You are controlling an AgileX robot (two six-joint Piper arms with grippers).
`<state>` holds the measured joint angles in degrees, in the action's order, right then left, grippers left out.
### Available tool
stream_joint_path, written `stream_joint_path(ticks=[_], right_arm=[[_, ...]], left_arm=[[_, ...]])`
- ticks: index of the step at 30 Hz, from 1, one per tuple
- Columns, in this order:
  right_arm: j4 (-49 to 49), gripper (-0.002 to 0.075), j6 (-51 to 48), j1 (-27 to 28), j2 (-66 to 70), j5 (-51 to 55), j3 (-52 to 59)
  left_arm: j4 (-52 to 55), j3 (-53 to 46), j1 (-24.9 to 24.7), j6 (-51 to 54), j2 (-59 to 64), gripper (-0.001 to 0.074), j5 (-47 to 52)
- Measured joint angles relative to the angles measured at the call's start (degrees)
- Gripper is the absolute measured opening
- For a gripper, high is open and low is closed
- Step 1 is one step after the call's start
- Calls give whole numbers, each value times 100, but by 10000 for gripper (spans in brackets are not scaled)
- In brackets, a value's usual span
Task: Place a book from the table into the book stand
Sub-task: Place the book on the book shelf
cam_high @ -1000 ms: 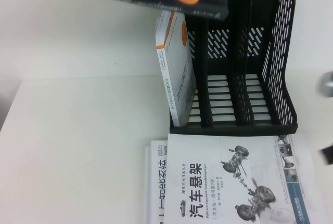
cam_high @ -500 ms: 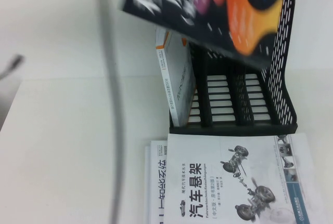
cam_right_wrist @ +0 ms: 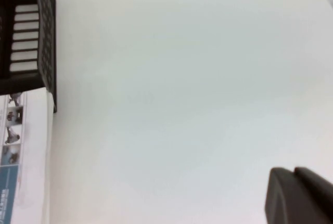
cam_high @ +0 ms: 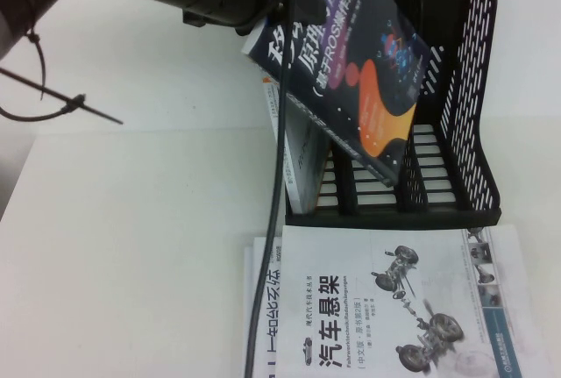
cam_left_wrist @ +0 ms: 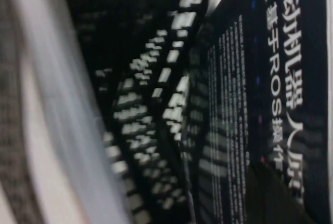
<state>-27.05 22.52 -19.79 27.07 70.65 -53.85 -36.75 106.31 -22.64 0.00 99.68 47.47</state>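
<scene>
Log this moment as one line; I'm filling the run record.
left claw: holding book tilted over book stand | right claw: parked above table | book: not slotted

My book has a shiny paper cover. The book stand is black plastic. The table looks smooth.

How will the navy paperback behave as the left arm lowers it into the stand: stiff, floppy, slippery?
Probably fairly stiff: the navy paperback hangs tilted over the book stand without visible sag. Its cover looks glossy, so possibly slippery. Left tool gripping the book's top edge; right tool parked apart over the table.
</scene>
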Motion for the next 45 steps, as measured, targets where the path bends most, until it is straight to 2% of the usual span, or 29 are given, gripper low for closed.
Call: stream_joint_path(ticks=[8,19,29,45], right_arm=[[-26,-3,125,0,-176,0,394],[101,-3,214,0,-342,0,953],[114,-3,293,0,-355,0,1029],[114,-3,312,0,-367,0,1029]], left_arm=[[227,242,-13,-285,184,109,75],[1172,274,-13,-910,200,108,328],[373,274,-13,-795,210,108,-228],[349,274,-13,-612,504,108,-525]])
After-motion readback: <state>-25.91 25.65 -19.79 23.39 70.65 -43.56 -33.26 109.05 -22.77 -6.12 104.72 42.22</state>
